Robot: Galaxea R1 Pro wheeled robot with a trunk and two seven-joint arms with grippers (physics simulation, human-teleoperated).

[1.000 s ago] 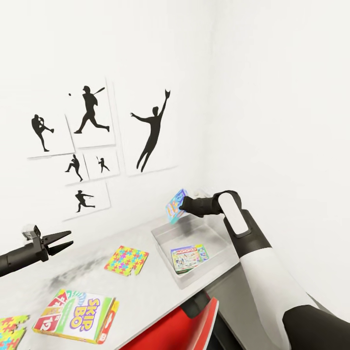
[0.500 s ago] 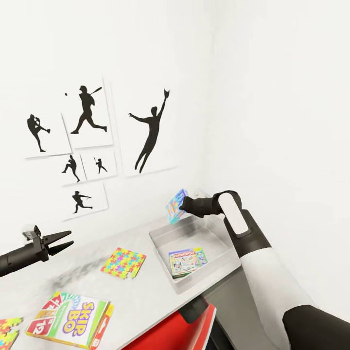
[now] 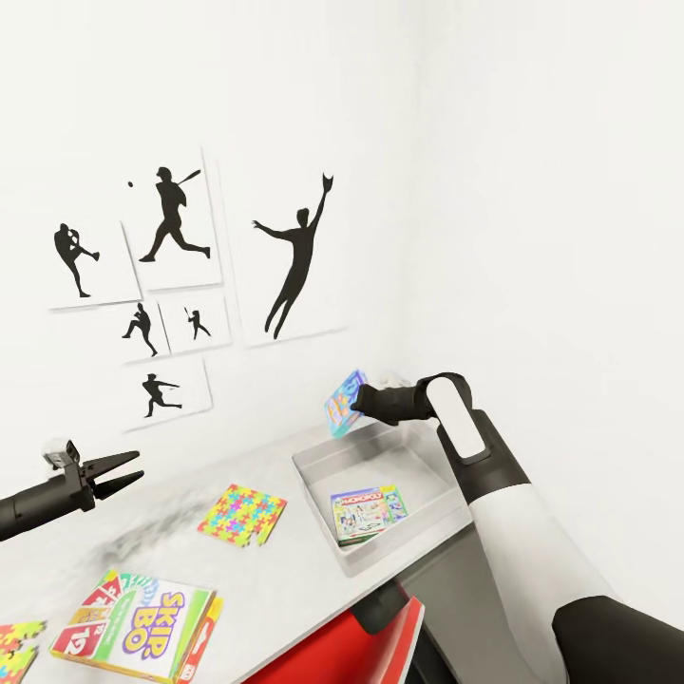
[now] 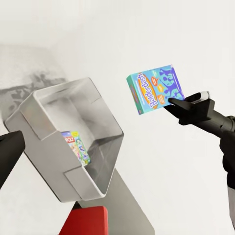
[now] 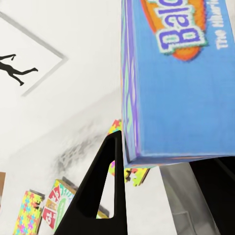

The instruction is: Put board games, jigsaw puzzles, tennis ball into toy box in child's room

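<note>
My right gripper (image 3: 354, 408) is shut on the blue-teal board game (image 3: 342, 401), holding it upright above the far corner of the toy box (image 3: 399, 465). The Monopoly board game (image 3: 369, 513) lies flat inside that box. On the table (image 3: 285, 570), a jigsaw puzzle (image 3: 242, 513) lies left of the box, the Skip-Bo board game (image 3: 138, 627) sits nearer me, and a second jigsaw puzzle (image 3: 14, 646) is at the lower left corner. My left gripper (image 3: 133, 470) hovers open over the table's left part. The tennis ball and bed are out of view.
White walls meet in a corner right behind the toy box. Black athlete silhouette pictures (image 3: 171, 275) hang on the left wall. A red object (image 3: 351, 646) sits below the table's near edge, beside my right arm.
The camera has shifted a little, so the table's things sit slightly lower and further left in the picture. Both grippers hold the same pose, and the blue-teal game stays gripped.
</note>
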